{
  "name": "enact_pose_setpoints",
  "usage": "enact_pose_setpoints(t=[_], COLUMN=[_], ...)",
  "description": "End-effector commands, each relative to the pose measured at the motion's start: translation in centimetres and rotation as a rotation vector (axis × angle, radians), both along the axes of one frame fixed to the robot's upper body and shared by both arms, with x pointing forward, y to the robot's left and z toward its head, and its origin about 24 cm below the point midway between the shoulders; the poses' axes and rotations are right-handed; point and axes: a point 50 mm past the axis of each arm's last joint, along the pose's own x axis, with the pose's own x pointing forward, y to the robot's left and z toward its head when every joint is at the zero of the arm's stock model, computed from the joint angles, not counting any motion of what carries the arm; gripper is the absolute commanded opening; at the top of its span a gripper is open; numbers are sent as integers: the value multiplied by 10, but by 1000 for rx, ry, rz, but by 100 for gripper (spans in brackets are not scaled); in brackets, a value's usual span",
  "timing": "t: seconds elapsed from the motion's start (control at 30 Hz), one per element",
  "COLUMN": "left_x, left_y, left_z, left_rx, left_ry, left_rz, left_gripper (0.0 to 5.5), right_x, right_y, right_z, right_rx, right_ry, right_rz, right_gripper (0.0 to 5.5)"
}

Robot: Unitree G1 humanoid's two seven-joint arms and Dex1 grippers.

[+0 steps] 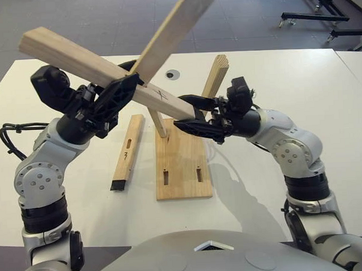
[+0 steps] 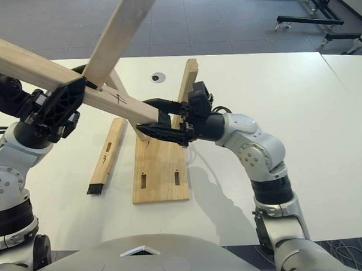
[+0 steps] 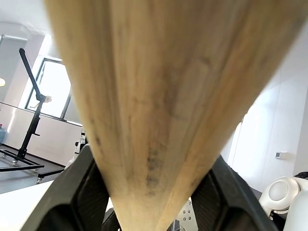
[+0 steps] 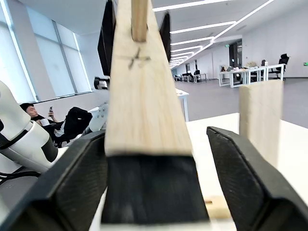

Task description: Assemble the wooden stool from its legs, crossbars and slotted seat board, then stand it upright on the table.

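- I see L gripper pinching leg; R gripper spread round its end, not touching.
- Risk: crossbar may work loose if R closes off-centre.

Slotted seat board lies flat, with two upright legs standing at its far end. A loose leg lies alongside. A long leg, crossed by a plank, slants above.

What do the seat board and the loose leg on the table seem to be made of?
The seat board looks like pale, bare wood: matte, with lengthwise grain. The loose leg seems the same light wood; its black tip may be rubber or paint, I cannot tell which.
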Motion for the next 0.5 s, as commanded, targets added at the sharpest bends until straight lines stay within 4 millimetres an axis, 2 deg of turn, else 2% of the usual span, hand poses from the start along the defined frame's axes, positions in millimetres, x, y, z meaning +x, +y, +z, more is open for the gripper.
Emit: enact_pose_setpoints(t=[0.03,0.1,0.2,0.33,0.5], left_x=[-1,-2,-3,-5,-12], left_y=[5,7,11,20,16], left_z=[2,0,-3,-6,-16], left_rx=[-11,14,84,242,405], left_ry=[-15,-7,-2,-24,-54], left_rz=[6,9,8,8,-19], left_gripper=[206,206,205,204,204], right_x=[-5,-4,-3,4,13], right_y=[-16,-27,-46,-81,-95], right_z=[-1,3,12,29,41], right_rx=[-55,-57,-37,52,130], right_ry=[-1,-21,-55,-95,-109], right_rz=[-9,-42,-102,-234,-300], right_gripper=[409,453,455,455,455])
